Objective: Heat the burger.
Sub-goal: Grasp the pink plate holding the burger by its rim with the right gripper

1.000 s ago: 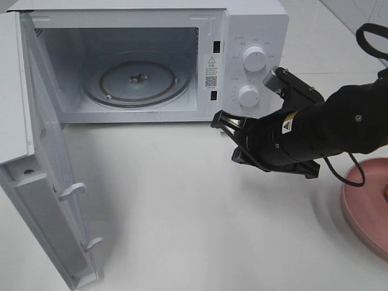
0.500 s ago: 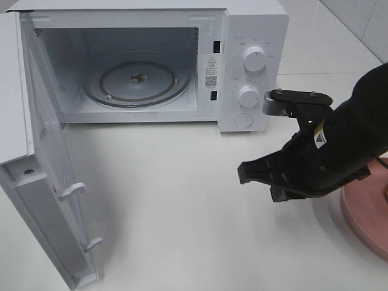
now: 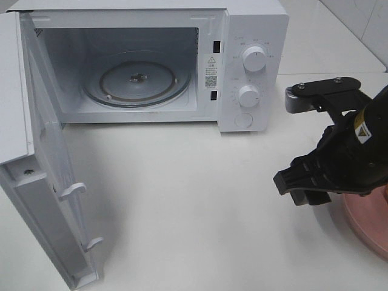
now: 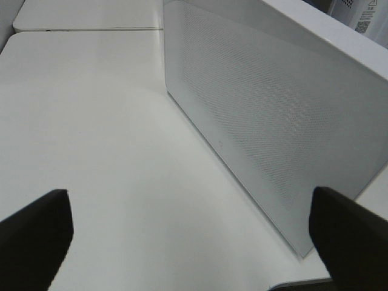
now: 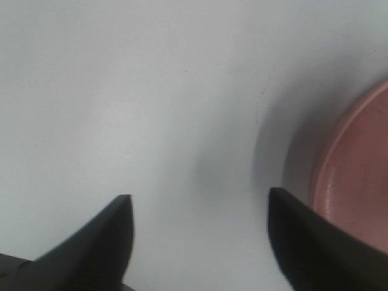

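Note:
Only a sliver of the burger shows, on the pink plate at the right edge of the exterior view. My right gripper (image 3: 301,183) hangs over the white table just left of the pink plate (image 3: 368,225), its black fingers pointing down. The right wrist view shows this gripper (image 5: 200,197) open, with only bare table between its fingertips and the pink plate's rim (image 5: 354,182) beside one finger. My left gripper (image 4: 189,197) is open wide and empty, facing the outer side of the microwave door (image 4: 273,121). The exterior view does not show it.
The white microwave (image 3: 251,24) stands at the back with its door (image 3: 42,182) swung fully open to the left. Its glass turntable (image 3: 136,79) holds nothing. Two knobs (image 3: 250,77) sit on its right panel. A bare stretch of table (image 3: 182,200) lies in front.
My right arm has swung from the microwave's front corner rightward and nearer, ending beside the pink plate. Its jaws stayed open. The left gripper has not moved.

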